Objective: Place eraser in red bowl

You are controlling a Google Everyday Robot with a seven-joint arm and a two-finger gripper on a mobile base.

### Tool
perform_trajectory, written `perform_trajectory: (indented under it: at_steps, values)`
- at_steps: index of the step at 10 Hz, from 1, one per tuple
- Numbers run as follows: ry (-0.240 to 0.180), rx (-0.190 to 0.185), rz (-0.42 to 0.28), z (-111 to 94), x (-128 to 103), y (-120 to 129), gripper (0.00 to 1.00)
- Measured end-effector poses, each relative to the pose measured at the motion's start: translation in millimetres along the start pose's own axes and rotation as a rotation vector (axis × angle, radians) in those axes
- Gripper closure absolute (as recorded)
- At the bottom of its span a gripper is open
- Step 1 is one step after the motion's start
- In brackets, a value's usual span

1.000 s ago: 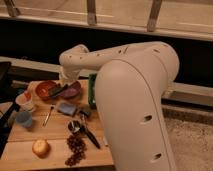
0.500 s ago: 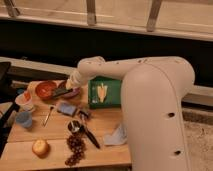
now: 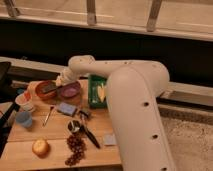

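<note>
Since the eraser [image 3: 48,88] is still over the red bowl [image 3: 41,93], we judge the placing not yet done. Our gripper [image 3: 61,81] sits just beside the bowl's far rim, above the purple bowl [image 3: 70,91]; whether it is parted or closed we cannot tell. What remains, we think, is getting the eraser into the bowl, then pulling the arm clear.

Warm, yellowish light falls from above onto my bench [image 3: 30,136], so its wood is evenly lit, while the wall band behind it is nearly black. My arm's white shell [image 3: 135,100] catches the brightest light, with a soft sheen along the top and shade underneath. My pincer [image 3: 62,80] hangs over the bench's far side, just beside the red bowl [image 3: 40,95], partly dulled by my arm's shadow. The far left edge sinks into darkness.
</note>
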Motion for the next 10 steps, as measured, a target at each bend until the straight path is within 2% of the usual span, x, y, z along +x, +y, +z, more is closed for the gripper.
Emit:
perform_trajectory:
  at_steps: [3,5,7,8,10]
  values:
    - [0.031,0.032,-0.052,21,-22,-6,0.82]
    - [0.046,0.05,-0.088,34,-34,-5,0.65]
    - [0.042,0.048,-0.094,43,-44,-10,0.45]
    - [0.044,0.03,-0.103,50,-47,-5,0.32]
    - [0.046,-0.005,-0.107,51,-45,-1,0.21]
